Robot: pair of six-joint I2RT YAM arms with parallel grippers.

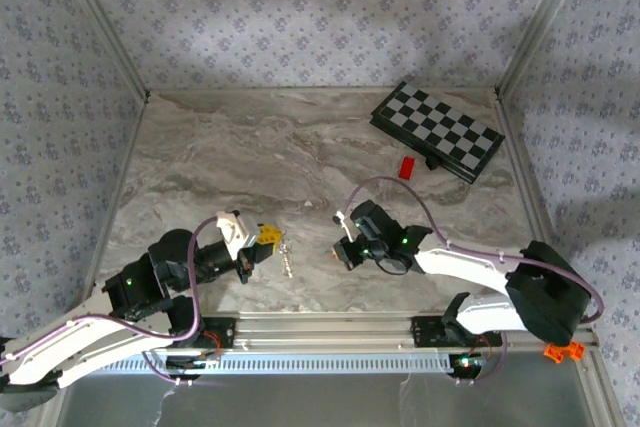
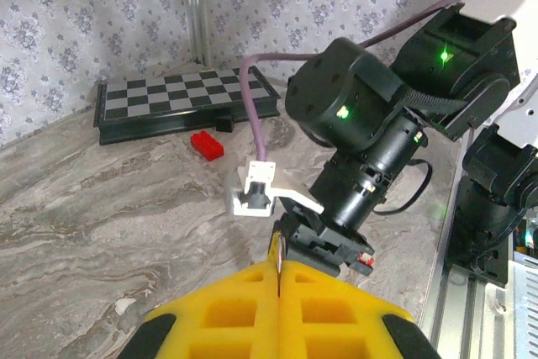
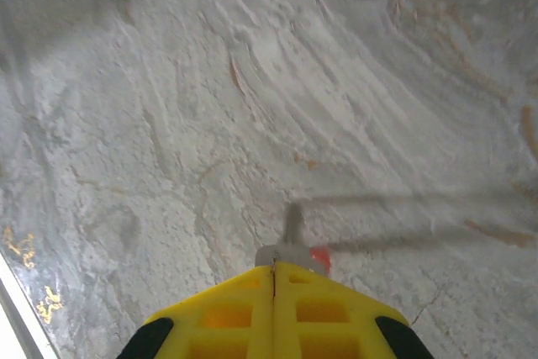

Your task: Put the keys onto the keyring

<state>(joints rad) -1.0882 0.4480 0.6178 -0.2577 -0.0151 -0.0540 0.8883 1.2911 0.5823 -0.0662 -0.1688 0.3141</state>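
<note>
Most of the scene was a pale grey marbled tabletop [image 1: 250, 147], and the largest thing on it was a folded black-and-white chequered board [image 1: 437, 131] at the far right. It was shut like a case, so whatever it held was hidden. The left pincer [image 1: 266, 238] was high and the right pincer [image 1: 345, 253] low over the near middle of the tabletop, each with its yellow pads pressed together. From its own wrist camera, the right pincer appeared to pinch a thin grey metal piece [image 3: 291, 237], probably a key gripped by its head, with a speck of red beside it. A dark sliver showed at the seam of the left pincer's pads, and I could not tell what it was. A small red plastic brick [image 1: 408, 167] lay just beside the board. Smallest of all was a little cluster of silvery keys [image 1: 287, 255], hanging from the tips of the left pincer. The keyring could not be told apart from them at that size. Judging by their look, such keys would be light, stiff and slick. They would be best taken by the broad flat head, leaving the hole clear for the springy ring wire, which would likely twist away under a loose grip.
</note>
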